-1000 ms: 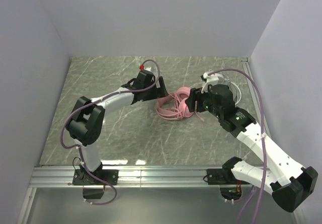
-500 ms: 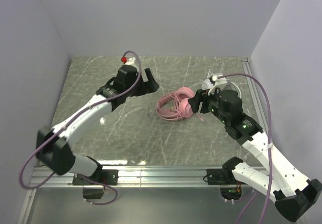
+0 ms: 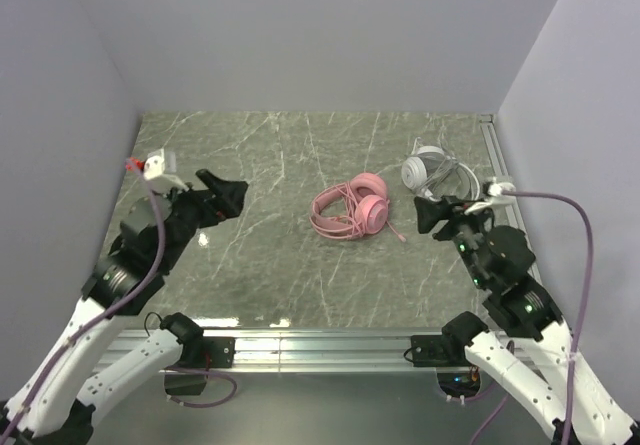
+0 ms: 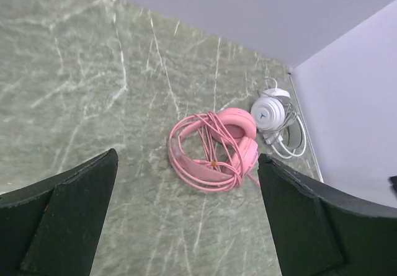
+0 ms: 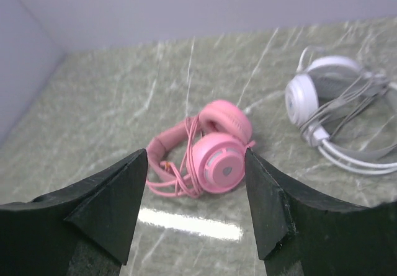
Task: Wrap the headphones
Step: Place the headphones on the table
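**Tool state.** The left gripper (image 3: 228,190) and the right gripper (image 3: 430,215) are both found spread wide, and nothing is held in either. This is confirmed in each wrist view, where only bare table (image 3: 260,265) and the headsets are seen between the fingers.

**Position of work.** The pink headset (image 3: 350,210) lies flat on the table ahead of both grippers, roughly between them and well apart from the left one but close to the right one. The white headset (image 3: 437,172) lies just beyond the right gripper and to its right, and past the pink one as taken from the left gripper.

**Reason for arrangement.** The pink cord (image 4: 214,142) is seen looped across the band and cups, and the white headset's cord (image 5: 347,99) is bundled across its frame. It is judged that both are largely wrapped, which would explain why the grippers are held clear and empty.

**Not established.** It cannot be told whether either cord is tucked or merely draped. A short pink tail (image 4: 254,178) projects from one cup; whether it is a plug or a microphone cannot be made out. The white headset's second cup is hidden behind its cord and band.
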Motion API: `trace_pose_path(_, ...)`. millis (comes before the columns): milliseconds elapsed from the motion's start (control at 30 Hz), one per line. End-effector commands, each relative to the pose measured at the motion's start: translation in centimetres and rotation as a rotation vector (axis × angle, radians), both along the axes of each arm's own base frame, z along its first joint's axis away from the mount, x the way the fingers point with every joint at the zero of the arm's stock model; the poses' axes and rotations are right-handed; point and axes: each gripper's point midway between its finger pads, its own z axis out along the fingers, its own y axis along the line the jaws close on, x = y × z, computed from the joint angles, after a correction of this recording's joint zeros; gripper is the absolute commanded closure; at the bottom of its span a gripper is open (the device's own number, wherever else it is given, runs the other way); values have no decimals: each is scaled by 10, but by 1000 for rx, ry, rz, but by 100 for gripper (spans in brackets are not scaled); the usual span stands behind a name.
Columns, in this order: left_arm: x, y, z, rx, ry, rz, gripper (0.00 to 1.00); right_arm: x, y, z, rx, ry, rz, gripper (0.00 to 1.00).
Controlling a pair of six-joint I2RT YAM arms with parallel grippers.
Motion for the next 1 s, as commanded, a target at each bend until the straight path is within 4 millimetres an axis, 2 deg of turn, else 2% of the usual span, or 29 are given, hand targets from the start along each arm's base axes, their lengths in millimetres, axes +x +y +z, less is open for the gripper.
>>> trace_pose_path(0, -13, 17, -5, 97, -56, -2, 1, -7, -22, 17, 65, -70, -97, 29)
trace_pose_path(33, -23, 21, 1, 94, -94, -18, 1, -12, -27, 18, 76, -79, -108, 29)
trace_pose_path(200, -41, 38, -14, 168, -153, -22, 1, -28, -48, 20, 120, -121, -167, 29)
trace_pose_path(233, -47, 43, -12, 162, -181, -17, 1, -29, -48, 18, 127, -123, -168, 29)
trace_pose_path(300, -51, 47, -29, 181, -185, -18, 1, -34, -52, 21, 147, -146, -172, 29)
trace_pose_path(333, -54, 49, -24, 170, -206, -15, 1, -34, -52, 21, 149, -147, -174, 29)
trace_pose_path(367, -54, 48, -34, 174, -199, -20, 1, -34, -52, 22, 149, -147, -171, 29)
trace_pose_path(467, -61, 46, -29, 164, -244, -52, 1, -32, -51, 18, 137, -107, -175, 29)
trace_pose_path(633, -62, 46, -29, 165, -254, -59, 1, -29, -46, 8, 143, -86, -169, 29)
trace_pose_path(967, -57, 32, -40, 196, -206, -120, 1, -28, -46, 3, 174, -92, -173, 30)
